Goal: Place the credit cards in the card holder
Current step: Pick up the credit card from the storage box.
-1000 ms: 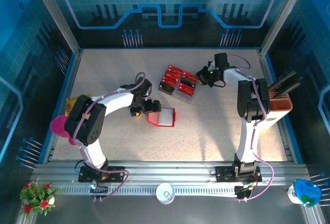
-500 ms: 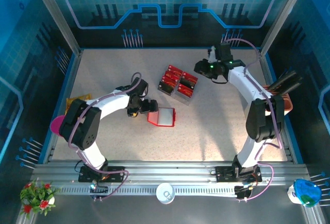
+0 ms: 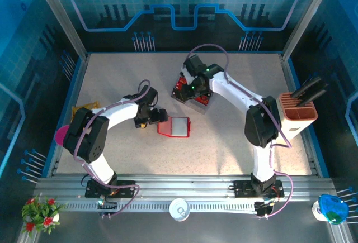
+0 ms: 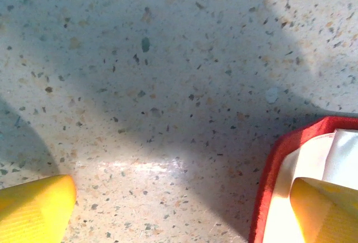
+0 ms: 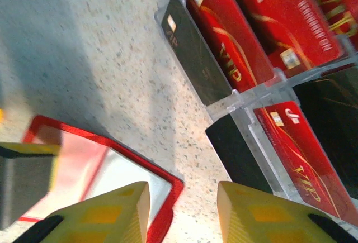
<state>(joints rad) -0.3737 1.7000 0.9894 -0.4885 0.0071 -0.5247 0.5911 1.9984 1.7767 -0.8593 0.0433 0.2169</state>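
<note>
The credit cards (image 3: 202,99) are red and black and stand in a clear sectioned rack (image 5: 246,95) at mid-table. In the right wrist view red cards (image 5: 226,42) and a black one (image 5: 196,53) show in its slots. The card holder (image 3: 174,127) lies open and flat, with a red rim (image 5: 168,179) and pale clear pockets. My right gripper (image 3: 187,90) hovers between rack and holder, open (image 5: 182,215), with bare table between its fingers. My left gripper (image 3: 155,117) is wide open (image 4: 179,215) at the holder's left edge (image 4: 267,181), one yellow fingertip (image 4: 324,209) over the pocket.
A salmon-pink compartment box (image 3: 296,114) with black items stands at the right edge. A yellow-orange packet (image 3: 81,109) and a magenta disc (image 3: 63,136) lie at the left edge. Blue walls ring the speckled table (image 3: 224,142).
My right arm has swung left from the back right of the table to over the card rack, and its jaws have opened. The left gripper and holder have barely moved.
</note>
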